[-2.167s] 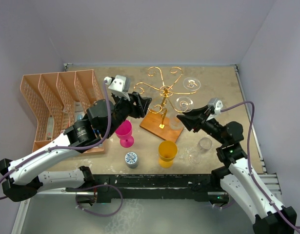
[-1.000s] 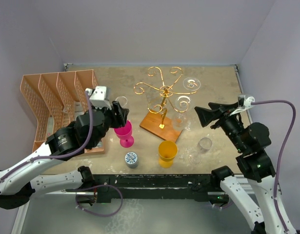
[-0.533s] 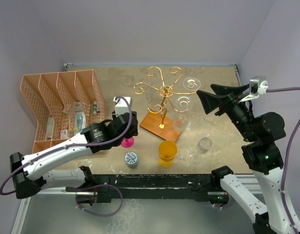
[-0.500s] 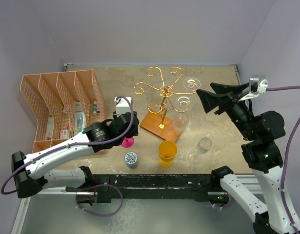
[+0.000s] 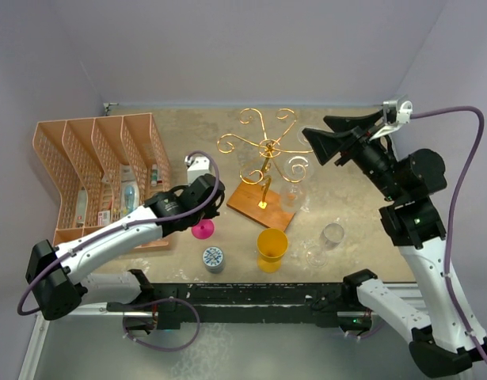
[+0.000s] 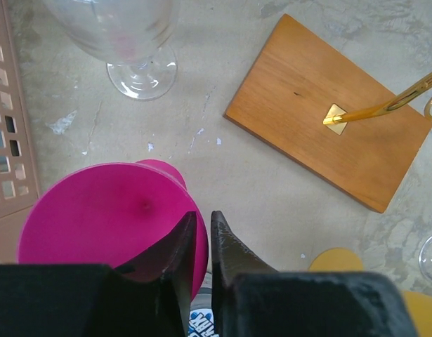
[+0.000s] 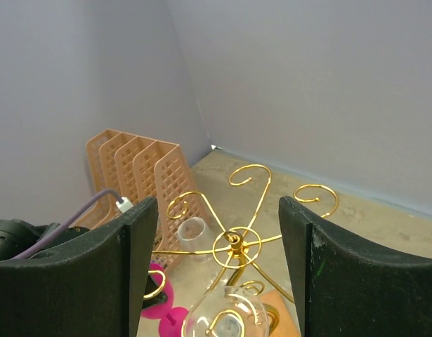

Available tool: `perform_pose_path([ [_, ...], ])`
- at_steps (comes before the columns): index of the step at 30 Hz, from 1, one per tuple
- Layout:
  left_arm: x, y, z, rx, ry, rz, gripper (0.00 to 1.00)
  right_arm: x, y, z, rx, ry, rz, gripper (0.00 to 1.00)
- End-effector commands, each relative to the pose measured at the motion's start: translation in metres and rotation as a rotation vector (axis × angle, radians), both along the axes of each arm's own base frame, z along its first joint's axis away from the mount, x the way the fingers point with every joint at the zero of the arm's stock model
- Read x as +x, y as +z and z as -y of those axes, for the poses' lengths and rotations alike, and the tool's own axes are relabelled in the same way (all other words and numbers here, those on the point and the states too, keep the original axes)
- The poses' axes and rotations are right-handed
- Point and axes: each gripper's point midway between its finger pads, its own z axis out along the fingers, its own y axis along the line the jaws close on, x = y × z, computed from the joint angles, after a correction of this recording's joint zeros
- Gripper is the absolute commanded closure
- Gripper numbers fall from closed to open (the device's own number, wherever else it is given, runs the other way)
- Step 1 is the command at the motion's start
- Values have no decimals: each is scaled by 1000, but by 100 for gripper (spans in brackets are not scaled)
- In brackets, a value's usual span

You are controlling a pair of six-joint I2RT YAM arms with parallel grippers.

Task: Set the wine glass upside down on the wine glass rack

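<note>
A pink wine glass (image 6: pixel 96 217) stands upright on the table left of the wine glass rack (image 5: pixel 265 147). My left gripper (image 6: pixel 199 219) is shut on its rim, with one finger inside the bowl and one outside. From above, only the foot of the pink glass (image 5: pixel 202 230) shows below the left gripper (image 5: pixel 207 210). The rack's gold scroll arms (image 7: pixel 233 242) rise from a wooden base (image 6: pixel 328 112). A clear glass (image 7: pixel 226 316) hangs upside down on it. My right gripper (image 5: pixel 316 145) hovers open, high beside the rack's right arms, holding nothing.
An orange divided basket (image 5: pixel 89 162) stands at the left. A clear glass (image 6: pixel 131 42) stands behind the pink one. A yellow glass (image 5: pixel 272 247), a blue-and-white cap (image 5: pixel 214 258) and a clear glass sit near the front edge.
My left gripper has come down over the pink glass and closed on its rim. The right arm has risen away from the rack, opening wider.
</note>
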Motion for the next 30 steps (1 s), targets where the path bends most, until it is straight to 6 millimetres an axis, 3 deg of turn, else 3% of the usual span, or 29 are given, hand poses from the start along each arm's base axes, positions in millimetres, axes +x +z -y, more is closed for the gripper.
perform_pose_path([
  [1,4,7,4,-17,5,15,96,-11,32,-12,23,91,123,29],
  [4,4,13,2,-20,7,21,100,-11,36,-17,48,119,125,30],
  [7,4,32,3,-53,5,45,100,-14,44,-19,97,146,125,30],
  [13,-3,112,-10,-187,18,168,100,-26,57,-28,191,250,137,29],
  [25,-15,260,-108,-256,271,527,100,-25,77,-42,311,355,141,26],
  [30,-26,328,-116,-503,244,737,100,-18,82,-59,382,371,116,23],
])
